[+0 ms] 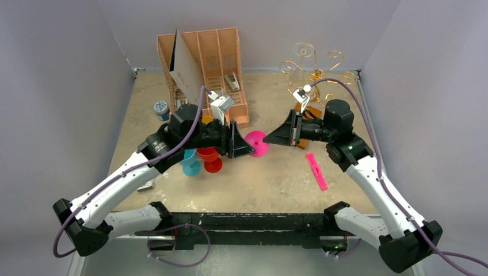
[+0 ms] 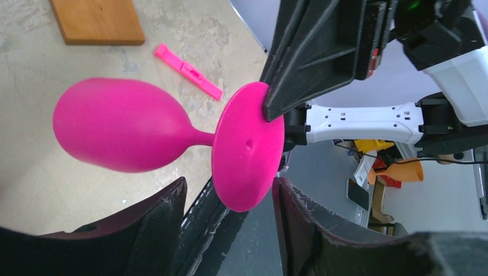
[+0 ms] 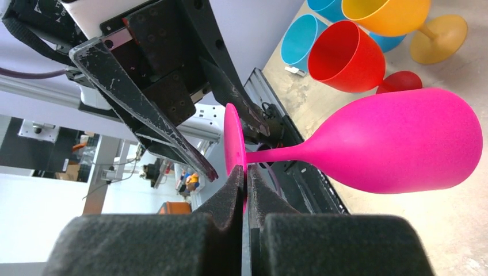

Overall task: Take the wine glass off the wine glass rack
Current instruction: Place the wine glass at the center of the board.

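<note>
Since the right gripper pinched the pink plastic wine glass mid-frame, well apart from the gold wire rack at upper right, the job looked done; the left gripper stood open.

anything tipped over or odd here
Pink glass hangs upside down in mid-air, its foot rim pinched by the right end effector. A red glass, a blue glass and an orange glass stand upright on the table.
</note>
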